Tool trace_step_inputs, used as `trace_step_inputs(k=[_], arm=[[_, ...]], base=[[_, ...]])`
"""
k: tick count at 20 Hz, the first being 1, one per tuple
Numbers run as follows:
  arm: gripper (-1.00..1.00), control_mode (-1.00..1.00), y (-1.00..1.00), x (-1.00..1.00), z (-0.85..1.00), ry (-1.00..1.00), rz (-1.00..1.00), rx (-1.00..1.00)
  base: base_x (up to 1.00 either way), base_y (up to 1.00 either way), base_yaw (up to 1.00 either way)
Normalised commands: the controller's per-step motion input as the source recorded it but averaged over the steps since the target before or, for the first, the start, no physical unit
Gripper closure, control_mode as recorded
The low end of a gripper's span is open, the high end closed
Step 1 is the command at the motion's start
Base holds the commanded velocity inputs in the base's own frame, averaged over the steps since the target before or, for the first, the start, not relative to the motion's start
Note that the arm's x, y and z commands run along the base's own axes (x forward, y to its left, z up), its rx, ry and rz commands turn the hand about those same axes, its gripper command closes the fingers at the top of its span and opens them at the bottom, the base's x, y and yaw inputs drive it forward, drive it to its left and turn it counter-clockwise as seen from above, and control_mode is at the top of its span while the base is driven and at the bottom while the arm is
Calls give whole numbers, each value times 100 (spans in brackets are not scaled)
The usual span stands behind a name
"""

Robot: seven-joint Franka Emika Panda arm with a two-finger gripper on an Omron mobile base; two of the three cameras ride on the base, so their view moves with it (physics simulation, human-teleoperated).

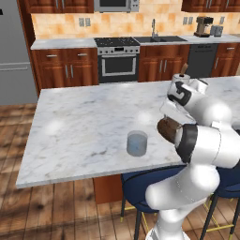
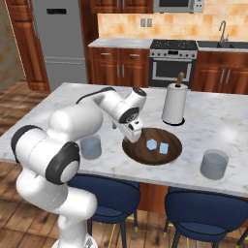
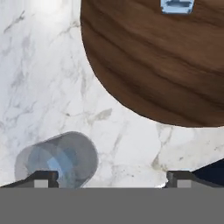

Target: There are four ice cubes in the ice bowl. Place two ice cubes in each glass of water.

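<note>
White arm segments fill the lower right of the left base view, hiding most of the ice bowl; one glass of water stands on the marble island just left of it.

From the right base view, the gripper hangs at the bowl's near-left rim, two ice cubes in the bowl, a second glass near the right edge, a paper-towel roll behind.

Looking down the hand, the fingertips are spread wide, holding nothing; the nearer glass sits below, likely having received a cube.
</note>
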Motion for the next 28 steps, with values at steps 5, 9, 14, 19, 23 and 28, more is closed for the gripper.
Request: trace_step_inputs(k=[5,9,14,19,23,28], arm=[[-100,-100,-100,6,-13,0,18,-20],[-100,-100,-93,30,-31,0,14,-20],[-100,-100,-16,38,-77,2,3,-22],[-100,-100,-1,58,-24,0,0,-1],[-100,-100,-11,42,-22,0,0,0],[-100,-100,-14,14,-22,0,0,0]], base=[[0,0,0],[0,0,0],[0,0,0],[0,0,0],[0,0,0],[0,0,0]])
